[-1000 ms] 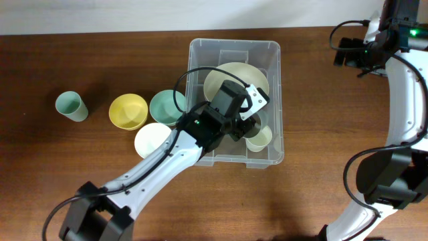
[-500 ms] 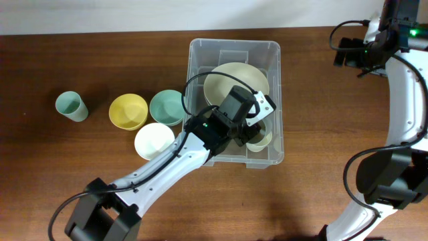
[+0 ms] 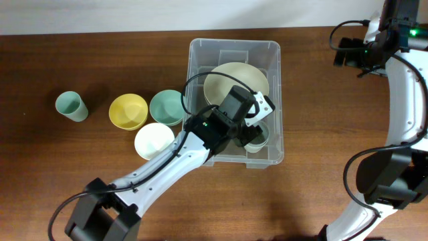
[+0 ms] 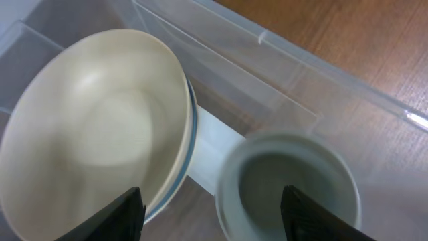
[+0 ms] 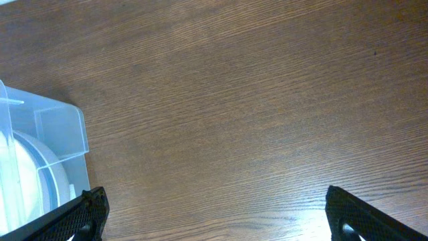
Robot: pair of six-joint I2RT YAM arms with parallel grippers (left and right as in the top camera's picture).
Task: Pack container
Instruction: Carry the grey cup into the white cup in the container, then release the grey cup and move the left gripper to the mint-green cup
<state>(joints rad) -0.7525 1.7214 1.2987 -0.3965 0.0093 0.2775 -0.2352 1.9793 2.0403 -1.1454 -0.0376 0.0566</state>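
The container [image 3: 233, 44], a clear plastic tub, stands mid-table. Inside it lies a large cream bowl [image 3: 234, 79] nested in a blue-rimmed one. A pale green cup [image 3: 258, 137] stands upright in the near right corner. My left gripper [image 3: 251, 127] hovers inside the tub just above that cup. In the left wrist view the gripper [image 4: 212, 217] is open, with the cup [image 4: 287, 184] below it and free, and the cream bowl [image 4: 93, 127] at the left. My right gripper [image 5: 214, 221] is open over bare wood at the far right, beside the container's corner [image 5: 60, 127].
Left of the tub on the table stand a teal bowl [image 3: 167, 107], a yellow bowl [image 3: 128, 111], a cream bowl [image 3: 153, 140] and a small teal cup [image 3: 71, 106]. The right arm [image 3: 408, 87] runs along the table's right edge.
My left gripper lowered slightly inside the tub, then opened and let go of the pale cup, which now stands upright. The right arm has not moved.
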